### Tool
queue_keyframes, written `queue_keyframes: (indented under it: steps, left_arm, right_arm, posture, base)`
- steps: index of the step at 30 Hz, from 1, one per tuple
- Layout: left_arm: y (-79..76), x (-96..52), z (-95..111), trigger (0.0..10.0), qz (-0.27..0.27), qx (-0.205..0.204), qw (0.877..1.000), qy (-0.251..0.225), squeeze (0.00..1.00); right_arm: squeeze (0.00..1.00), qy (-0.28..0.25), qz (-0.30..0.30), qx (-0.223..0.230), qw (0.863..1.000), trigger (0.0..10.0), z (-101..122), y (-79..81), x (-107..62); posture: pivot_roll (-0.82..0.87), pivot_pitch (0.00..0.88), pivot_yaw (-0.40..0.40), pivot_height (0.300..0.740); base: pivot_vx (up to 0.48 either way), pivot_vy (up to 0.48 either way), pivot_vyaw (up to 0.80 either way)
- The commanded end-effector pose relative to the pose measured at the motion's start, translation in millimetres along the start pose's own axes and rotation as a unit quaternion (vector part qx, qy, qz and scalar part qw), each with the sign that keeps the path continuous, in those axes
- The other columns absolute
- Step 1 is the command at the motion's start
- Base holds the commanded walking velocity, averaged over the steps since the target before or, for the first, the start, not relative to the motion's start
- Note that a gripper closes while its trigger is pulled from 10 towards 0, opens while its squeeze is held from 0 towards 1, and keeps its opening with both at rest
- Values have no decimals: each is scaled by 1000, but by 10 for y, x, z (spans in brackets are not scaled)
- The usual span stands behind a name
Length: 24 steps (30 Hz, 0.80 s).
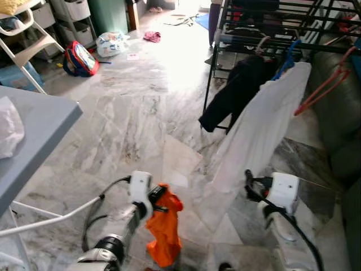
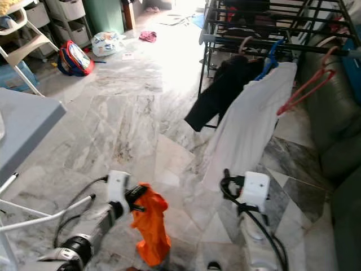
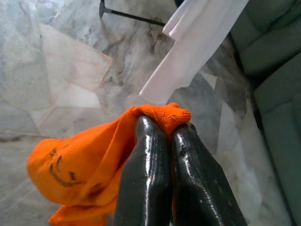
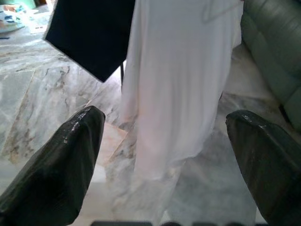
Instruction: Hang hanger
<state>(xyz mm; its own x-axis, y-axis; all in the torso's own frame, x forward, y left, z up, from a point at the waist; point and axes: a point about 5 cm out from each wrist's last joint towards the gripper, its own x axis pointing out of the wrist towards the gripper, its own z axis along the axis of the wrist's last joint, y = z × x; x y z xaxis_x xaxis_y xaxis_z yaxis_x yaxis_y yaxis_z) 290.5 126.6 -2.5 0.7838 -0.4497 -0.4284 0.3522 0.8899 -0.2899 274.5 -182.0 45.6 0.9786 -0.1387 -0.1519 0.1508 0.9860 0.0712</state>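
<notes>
Two end effectors in use. Left end effector: fingers pinched together on an orange garment, held well above the marble floor. Right end effector: fingers spread wide, empty, facing a white shirt on the drying rack. Advice: raise the garment to rail height before closing in. Rack well ahead and right; red hanger beside the shirt.

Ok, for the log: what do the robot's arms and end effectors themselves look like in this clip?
Both arms are silver with black joint rings, each ending in a white boxy wrist housing. Black cables loop out along each forearm. The left end effector has two long, glossy black fingers with rounded tips; the right end effector has the same black fingers, looking duller and slightly textured.
</notes>
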Motion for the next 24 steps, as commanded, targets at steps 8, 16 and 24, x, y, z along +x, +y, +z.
queue_keyframes:
  steps: [8,16,24]
  left_arm:
    - [18,-4,19,10000,-2,10,1000,2,0]
    - [26,-8,27,10000,-2,12,1000,1,0]
    - [4,-4,37,10000,-10,16,1000,-6,0]
  right_arm:
    - [0,7,0,-3,1000,10000,-27,12,-7]
    - [0,7,-1,-3,1000,10000,-33,20,-8]
    - [0,8,-1,-5,1000,10000,-42,22,-15]
  posture:
    - [-65,126,26,740]
    - [-63,128,26,740]
    - [-60,136,25,740]
  base:
    - [0,424,-507]
    - [0,269,-172]
    - [0,0,0]
